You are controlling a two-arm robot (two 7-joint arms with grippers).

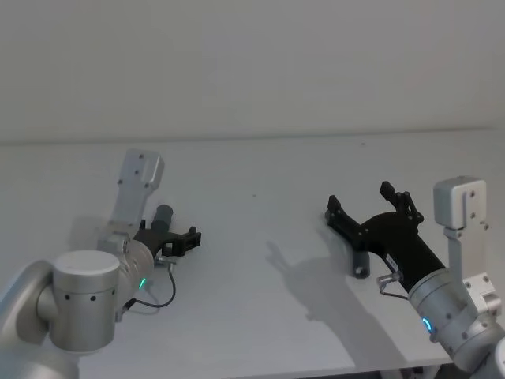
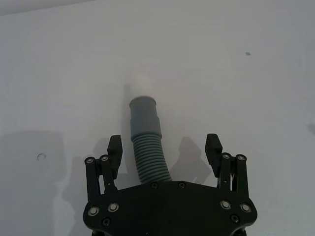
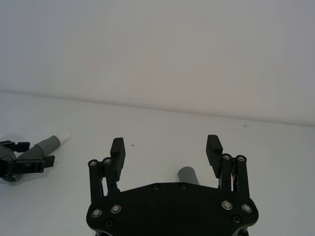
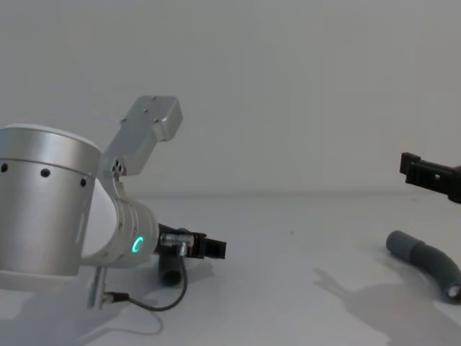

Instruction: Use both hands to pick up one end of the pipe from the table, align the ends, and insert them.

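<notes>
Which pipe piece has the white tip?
The left piece, inside the open left gripper; the right piece, by the right gripper, ends in plain grey.

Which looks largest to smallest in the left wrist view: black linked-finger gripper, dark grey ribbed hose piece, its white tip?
1. Black left gripper, but it is nearest the camera.
2. Dark grey ribbed hose piece.
3. Its white tip, clearly smallest.

The left gripper and right gripper are black and angular, each with linked fingers and a curved palm plate studded with silver screws. Behind the left one is a thick silver wrist dotted with small dark holes. A green light ring glows beside that wrist, a thin black cable loops below it, and a silver bracket rises above it.
</notes>
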